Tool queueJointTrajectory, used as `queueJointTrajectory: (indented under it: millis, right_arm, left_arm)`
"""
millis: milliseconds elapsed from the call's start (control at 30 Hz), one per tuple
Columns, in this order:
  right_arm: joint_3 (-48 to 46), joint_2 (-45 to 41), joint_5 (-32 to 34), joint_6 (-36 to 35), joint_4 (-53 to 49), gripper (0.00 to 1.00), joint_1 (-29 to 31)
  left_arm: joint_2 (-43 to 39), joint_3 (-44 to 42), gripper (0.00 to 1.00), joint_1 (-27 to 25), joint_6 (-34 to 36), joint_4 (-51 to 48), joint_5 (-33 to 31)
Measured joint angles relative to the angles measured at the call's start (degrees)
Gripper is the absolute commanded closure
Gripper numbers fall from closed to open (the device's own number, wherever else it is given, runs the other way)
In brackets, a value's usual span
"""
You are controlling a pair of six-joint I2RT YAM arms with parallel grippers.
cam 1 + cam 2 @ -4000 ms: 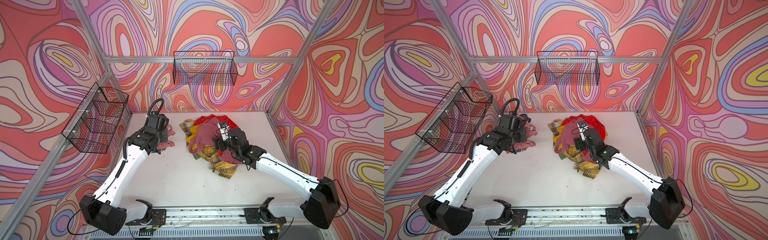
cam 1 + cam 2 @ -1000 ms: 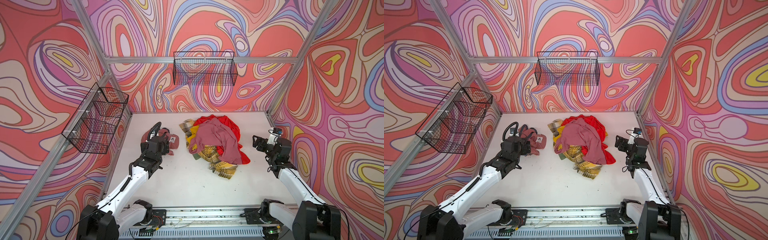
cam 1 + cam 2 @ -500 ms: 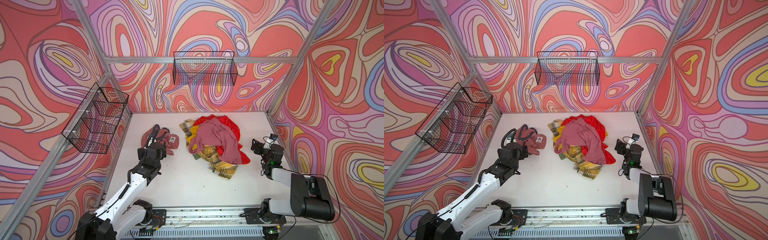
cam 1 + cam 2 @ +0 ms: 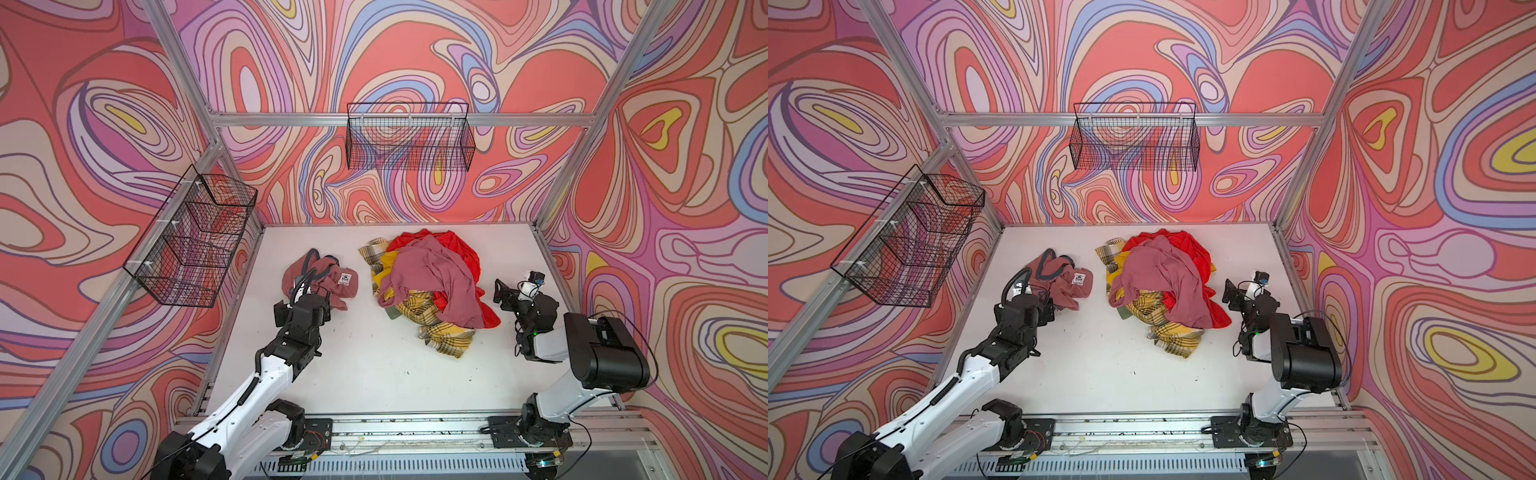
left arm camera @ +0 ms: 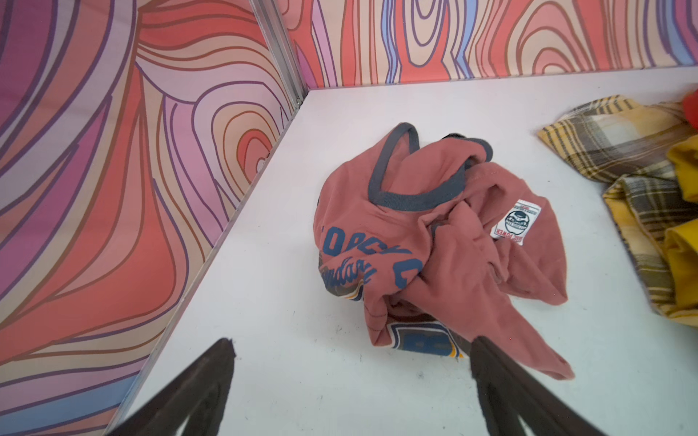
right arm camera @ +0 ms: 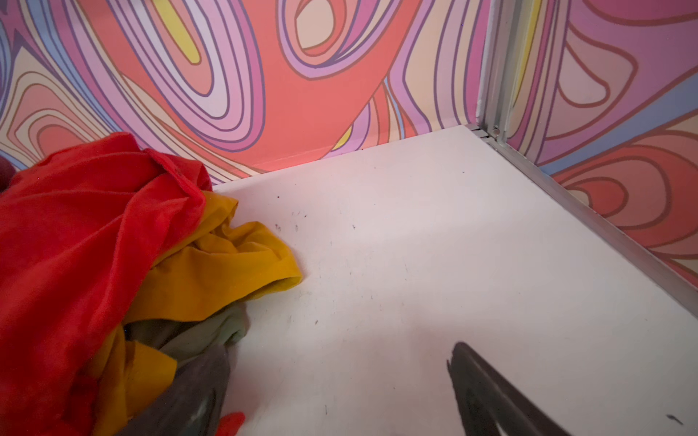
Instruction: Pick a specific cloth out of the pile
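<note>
In the left wrist view the cloth (image 5: 445, 264) carries a white label patch (image 5: 516, 222) with a round emblem and small red print, of which only "POWER" reads; blue block letters (image 5: 370, 253) across the creased fabric show roughly "ORCY C", cut by folds; a script word (image 5: 347, 273) beneath ends in "andar"; a large blue figure (image 5: 423, 345) near the hem looks like "8" or "B".
</note>
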Motion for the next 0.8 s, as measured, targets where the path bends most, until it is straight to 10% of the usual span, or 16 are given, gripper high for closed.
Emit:
queueJointTrajectory:
  millis: [367,800]
  right_arm:
    - [0.7,2.6,1.1,-3.6,2.0,0.02,2.8]
    - [6.2,2.6,4.4,-8.0,-7.0,0.02,7.4]
  left_arm:
    - [7.0,-6.9,0.01,2.1,7.4,19.6,-2.3]
    - [25.6,-10.8,0.03,13.1,8.1,46.7,11.1]
